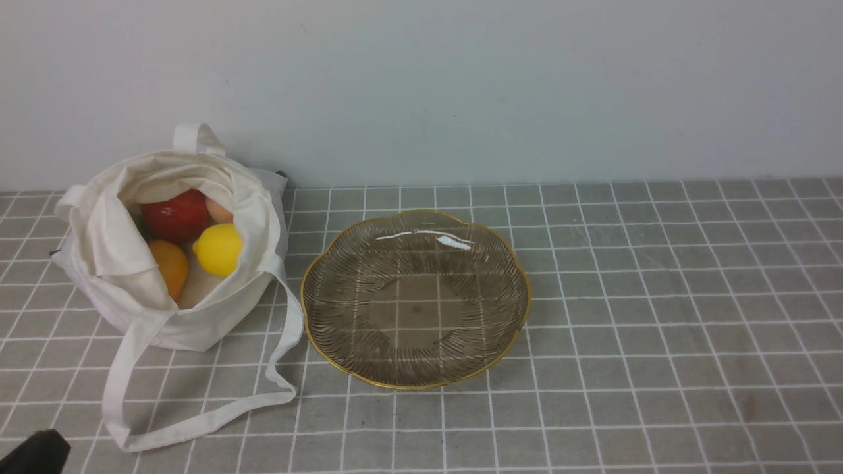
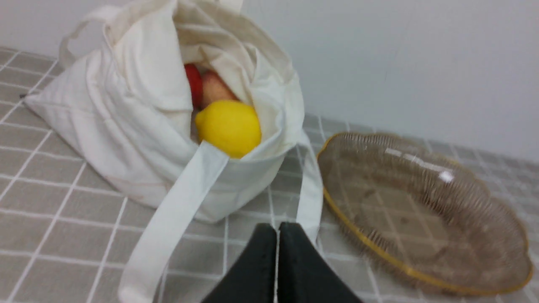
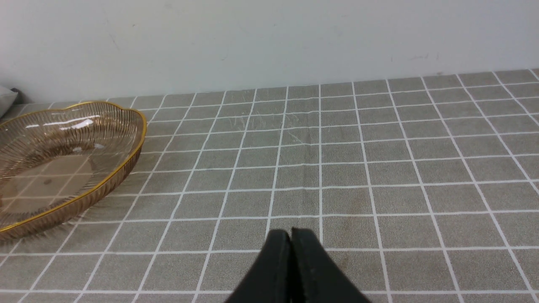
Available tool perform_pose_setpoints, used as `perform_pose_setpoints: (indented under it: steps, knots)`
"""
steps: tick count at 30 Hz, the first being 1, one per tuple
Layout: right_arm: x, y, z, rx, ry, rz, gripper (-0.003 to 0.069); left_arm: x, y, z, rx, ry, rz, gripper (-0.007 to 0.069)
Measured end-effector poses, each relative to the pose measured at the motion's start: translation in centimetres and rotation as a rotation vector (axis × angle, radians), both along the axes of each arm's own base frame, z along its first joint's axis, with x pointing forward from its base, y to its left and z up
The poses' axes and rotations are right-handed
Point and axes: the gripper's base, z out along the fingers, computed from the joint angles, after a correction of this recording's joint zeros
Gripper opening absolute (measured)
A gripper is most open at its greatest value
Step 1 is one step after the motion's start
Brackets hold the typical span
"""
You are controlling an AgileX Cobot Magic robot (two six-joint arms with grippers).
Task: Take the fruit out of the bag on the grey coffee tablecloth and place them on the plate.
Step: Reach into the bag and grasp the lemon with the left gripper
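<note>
Listing from your near edge outward: left gripper (image 2: 277,229), jaws pressed flat together with nothing between them, low over the grey coffee tablecloth (image 1: 658,296) and just short of the looped strap handle (image 1: 197,421). The right gripper (image 3: 290,235) is likewise closed and empty, over bare cloth, with only the plate (image 1: 415,387) near it. Next out is the bag (image 1: 112,250), slumped with its mouth open toward you, touching nothing but the cloth and lying just beside the plate on its left. Inside it, the lemon (image 1: 218,249) sits nearest the opening, the orange fruit (image 1: 170,266) is beside it, and the red fruit (image 1: 176,215) and peach fruit (image 1: 219,212) lie deeper. A green one is too hidden to confirm. The plate holds nothing. Farthest back is the wall (image 1: 461,85). By your count, no fruit has been moved, so the first pick looks to be the step in hand. Your left jaws would need to part wide, pass over the strap without snagging it, and close on the lemon clear of the folded rim cloth.
</note>
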Motion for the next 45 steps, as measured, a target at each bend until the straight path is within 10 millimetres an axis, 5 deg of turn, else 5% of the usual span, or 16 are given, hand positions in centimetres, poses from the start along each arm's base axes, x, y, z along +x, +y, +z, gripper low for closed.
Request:
perform_pose_setpoints:
  steps: [10, 15, 19, 29, 37, 45]
  knots:
    - [0.0, 0.0, 0.0, 0.0, 0.0, 0.0, -0.0012, -0.3, 1.7, 3.4, -0.292, -0.345, 0.162, -0.0008]
    - [0.0, 0.0, 0.0, 0.0, 0.0, 0.0, -0.0012, -1.8, 1.6, 9.4, -0.228, -0.498, 0.132, -0.0008]
    - [0.0, 0.0, 0.0, 0.0, 0.0, 0.0, -0.0012, -0.8, 0.2, 13.1, -0.069, -0.306, 0.015, -0.0008]
    - [0.0, 0.0, 0.0, 0.0, 0.0, 0.0, -0.0012, 9.9, -2.2, 13.6, 0.262, 0.559, -0.286, -0.0008]
    - [0.0, 0.0, 0.0, 0.0, 0.0, 0.0, -0.0012, 19.9, -2.2, 12.8, 0.403, 0.808, -0.321, -0.0007]
    - [0.0, 0.0, 0.0, 0.0, 0.0, 0.0, -0.0012, 29.5, -2.5, 8.6, 0.454, 1.044, -0.382, -0.0005]
